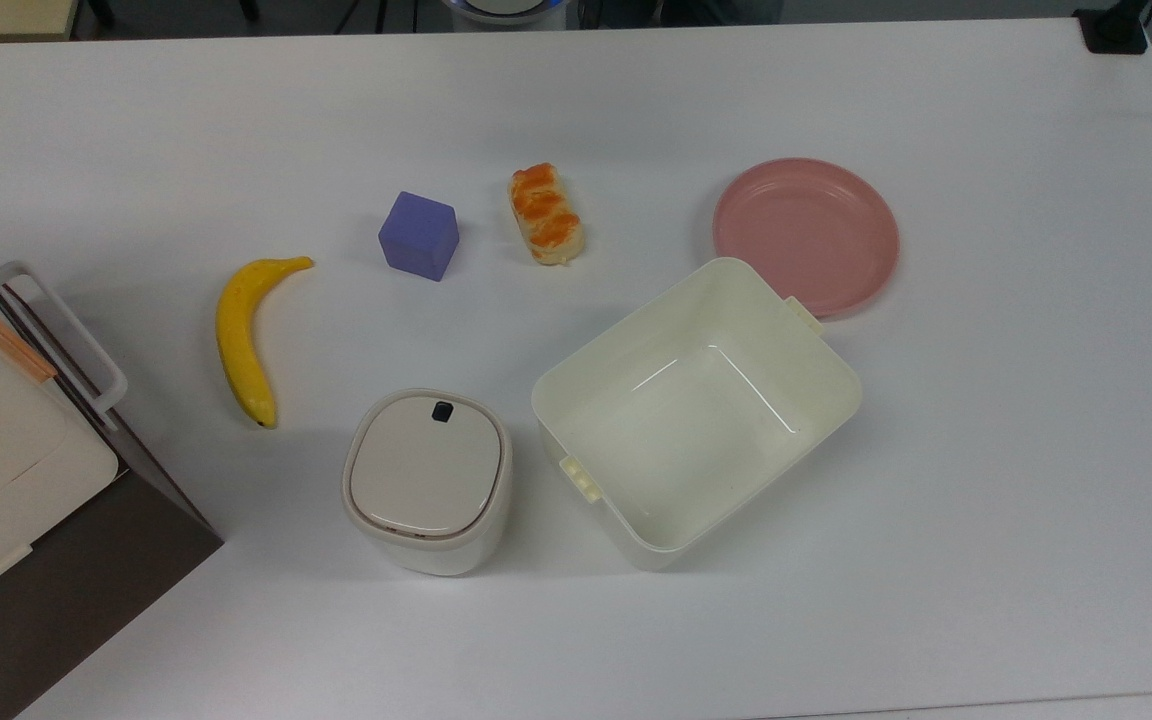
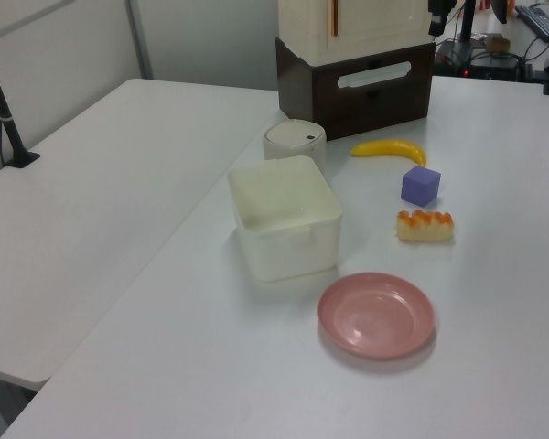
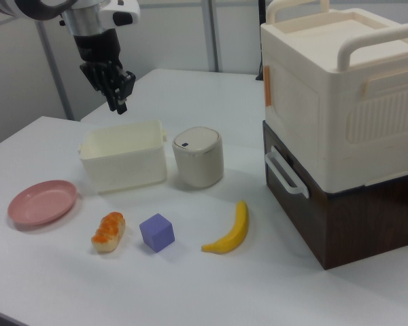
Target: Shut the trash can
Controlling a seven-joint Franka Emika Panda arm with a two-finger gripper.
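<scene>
Raised well above the table [image 3: 211,285], the gripper [image 3: 117,99] hung with fingers close together, holding nothing. Below, the trash can [image 3: 198,157] stood upright just beside the tub [image 3: 122,157], its lid [image 1: 426,467] apparently already flat (button [image 1: 442,410] toward the purple cube). Any remaining press should probably land squarely mid-lid; no long axis was evident.

No legible text, label, brand, number or sign on anything in view.
</scene>
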